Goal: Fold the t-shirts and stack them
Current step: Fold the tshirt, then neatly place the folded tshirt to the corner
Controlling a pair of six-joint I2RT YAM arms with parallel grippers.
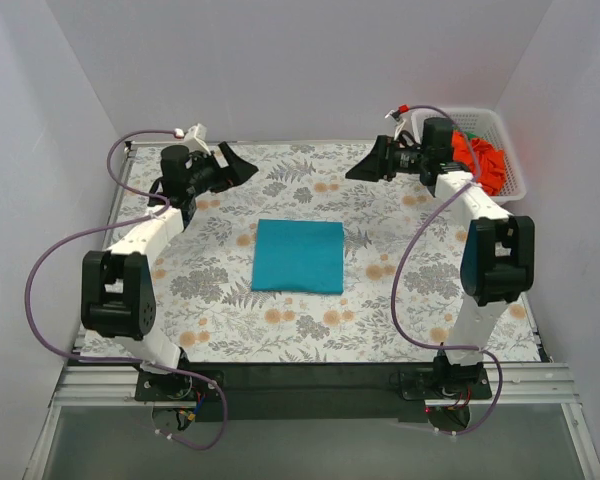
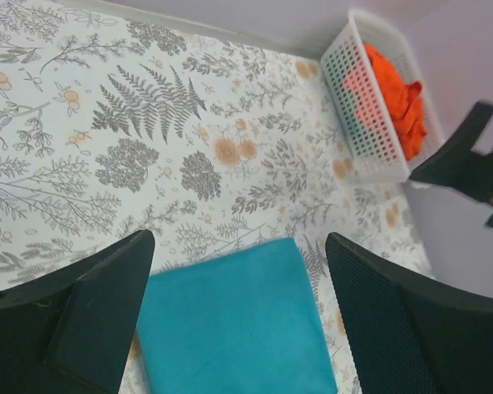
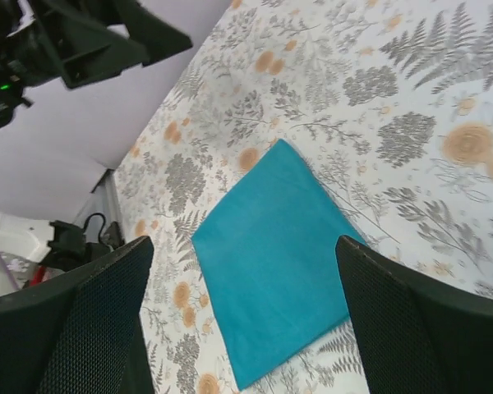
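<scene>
In the top view, the left arm [image 1: 130, 270] is reaching from its base at the near edge toward the far left part of the flat table covered in a white cloth printed with grey ferns and orange flowers [image 1: 280, 330]. The left gripper [image 1: 238, 165] is hanging above the cloth with its black fingers [image 2: 90, 312] spread wide and gripping nothing; its wrist camera is showing the patterned table [image 2: 148, 123] between them. The teal-blue t-shirt, folded into a flat, nearly square rectangle [image 1: 299, 257], is lying at the centre of the table, well apart from both grippers; the left wrist view is showing it [image 2: 238, 328] below the gap between the fingers, and the right wrist view is showing it [image 3: 271, 254] lying smooth on the table [image 3: 394, 123]. The right gripper [image 1: 365, 165] is hanging above the far right part of the table, facing the left gripper, with its mesh-textured black fingers [image 3: 411, 328] also spread wide and empty. The right arm [image 1: 490, 260] is rising behind it from the near right. At the far right corner, the white plastic lattice basket [image 1: 515, 150] is standing against the wall, and the crumpled bright orange-red t-shirt [image 1: 480, 158] is lying inside it [image 2: 394, 98]. A small patch of green cloth [image 1: 501, 146] is showing beside the orange-red t-shirt; its form cannot be determined.
</scene>
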